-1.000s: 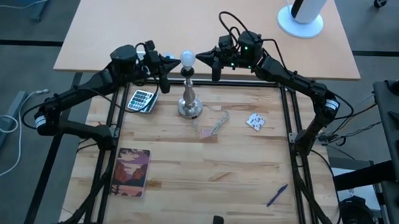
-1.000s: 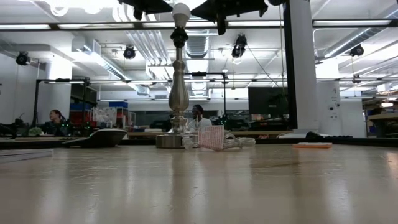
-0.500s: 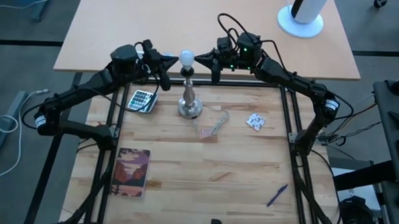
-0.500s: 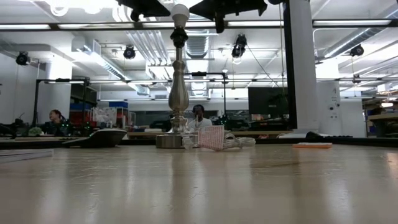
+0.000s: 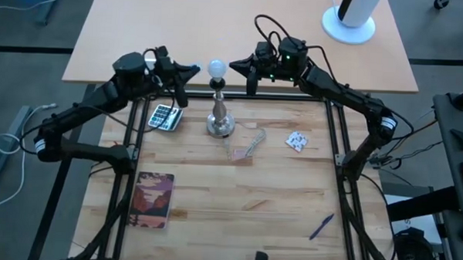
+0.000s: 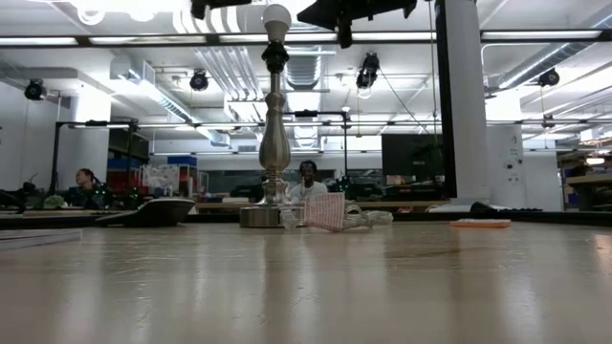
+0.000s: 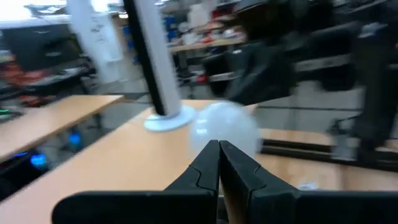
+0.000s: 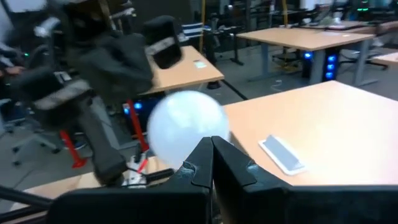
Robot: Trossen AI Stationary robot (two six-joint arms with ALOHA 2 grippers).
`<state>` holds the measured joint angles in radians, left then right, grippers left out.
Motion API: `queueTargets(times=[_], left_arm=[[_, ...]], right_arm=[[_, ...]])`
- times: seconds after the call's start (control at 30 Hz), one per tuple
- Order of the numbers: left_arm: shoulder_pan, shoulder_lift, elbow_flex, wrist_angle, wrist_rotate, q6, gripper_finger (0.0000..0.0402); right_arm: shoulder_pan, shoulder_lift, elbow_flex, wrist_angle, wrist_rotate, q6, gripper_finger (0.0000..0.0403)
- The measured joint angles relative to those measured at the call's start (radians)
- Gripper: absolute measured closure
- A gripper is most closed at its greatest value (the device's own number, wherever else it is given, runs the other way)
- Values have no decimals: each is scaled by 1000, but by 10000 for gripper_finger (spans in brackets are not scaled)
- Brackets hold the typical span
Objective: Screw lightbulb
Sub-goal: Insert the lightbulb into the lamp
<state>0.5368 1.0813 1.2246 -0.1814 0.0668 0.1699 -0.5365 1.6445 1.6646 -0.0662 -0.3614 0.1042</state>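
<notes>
The white frosted lightbulb (image 5: pixel 216 67) sits in the black socket on top of the silver lamp stand (image 5: pixel 220 114), which stands upright on its round foot at the far side of the table. It also shows in the low view (image 6: pixel 277 16). My left gripper (image 5: pixel 195 68) is shut and empty a short way to the bulb's left, pointing at it. My right gripper (image 5: pixel 233 66) is shut and empty just to the bulb's right, also pointing at it. Both wrist views show the bulb (image 7: pixel 225 129) (image 8: pixel 186 126) beyond the shut fingertips.
A calculator (image 5: pixel 164 116) lies left of the lamp foot. A clear packet (image 5: pixel 246 144) and a small white packet with red specks (image 5: pixel 297 141) lie to its right. A book (image 5: pixel 153 199) lies near left and a pen (image 5: pixel 321 226) near right. People sit in the room behind.
My left arm has drawn back toward the table's left, away from the bulb, its fingers still shut. The bulb and the lamp stand have stayed where they were.
</notes>
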Motion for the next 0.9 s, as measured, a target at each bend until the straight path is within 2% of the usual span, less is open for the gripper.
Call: queueTargets(times=[0.43,0.7,0.9], left_arm=[[-8,85,3,8,-41,-3,401],[-6,88,3,5,-65,-3,401],[-6,90,3,7,-125,-6,401]], right_arm=[[2,31,-1,5,5,7,403],[16,31,-1,3,-8,-7,403],[31,31,0,1,-41,-3,403]])
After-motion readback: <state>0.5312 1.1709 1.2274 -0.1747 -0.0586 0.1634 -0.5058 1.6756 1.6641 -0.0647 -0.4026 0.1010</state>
